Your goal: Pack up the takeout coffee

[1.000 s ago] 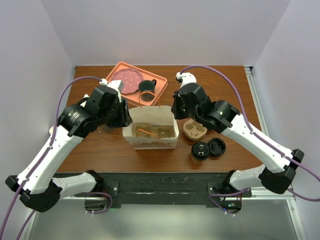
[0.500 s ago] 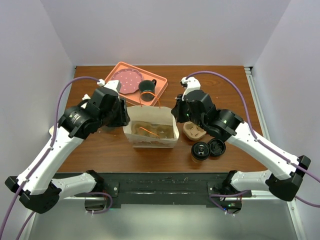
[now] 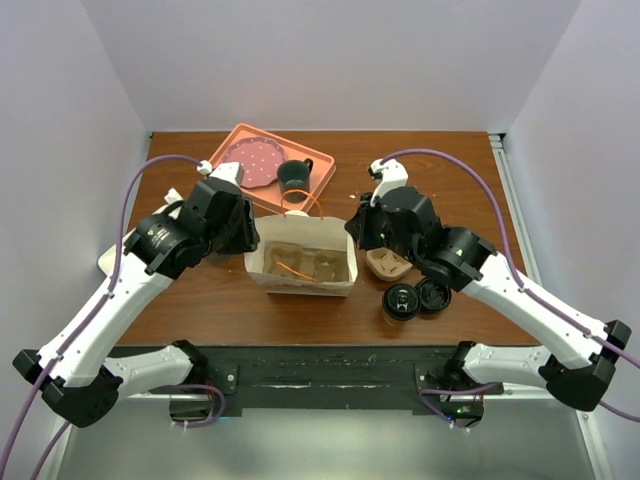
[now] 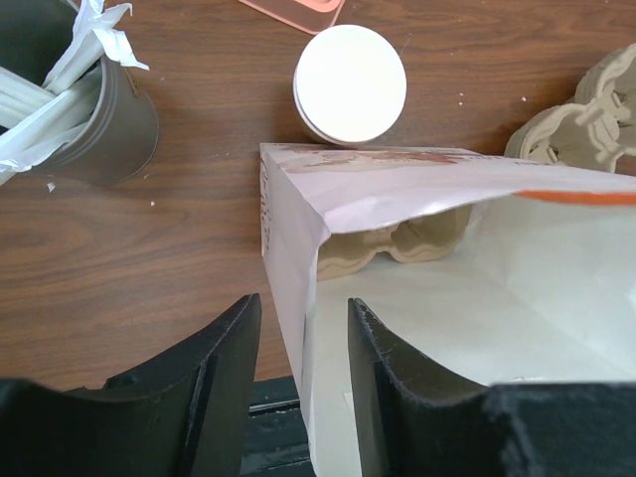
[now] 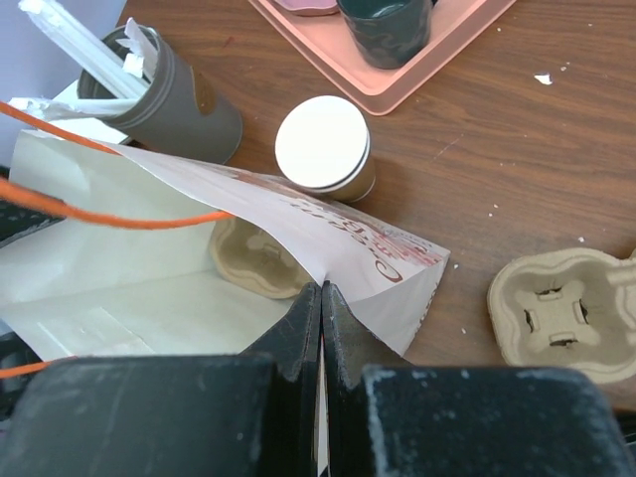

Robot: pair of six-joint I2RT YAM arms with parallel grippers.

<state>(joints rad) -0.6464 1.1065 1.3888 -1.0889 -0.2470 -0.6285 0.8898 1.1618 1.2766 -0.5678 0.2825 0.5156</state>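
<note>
R gripper (image 5: 320, 290): fingers pressed together, pinching the rim of the paper bag (image 5: 149, 283) at its R corner. L gripper (image 4: 300, 306): fingers apart, straddling the bag's L wall w/o clamping it; the wall runs loose btw them. Prob. both arms are there to hold the mouth wide so sth can go in. R does the real holding, L only brackets the wall.

Inside the bag a pulp carrier (image 4: 397, 243) lies at the bottom, likely the seat for the cup. The orange handle (image 5: 119, 221) loops across the mouth and could snag whatever comes down.

The takeout coffee (image 3: 401, 303) isn't packed: it stands on the table (image 3: 450, 170) to the near-R of the bag, just beside a loose black lid (image 3: 434, 294), next to the R forearm. No gripper is near it, so I'd guess one arm must give up the bag to fetch it, and the mouth may sag.

Around: a second carrier (image 5: 561, 313) sits just R of the bag, btw bag and coffee, so roughly in the path. A white-lidded cup (image 5: 321, 144) is right behind the bag's far wall. A grey holder w/ wrapped straws (image 4: 109, 109) stands off to the far-L. A pink tray (image 5: 397, 94) w/ a green mug (image 5: 386, 25) is further back, out of the way.
</note>
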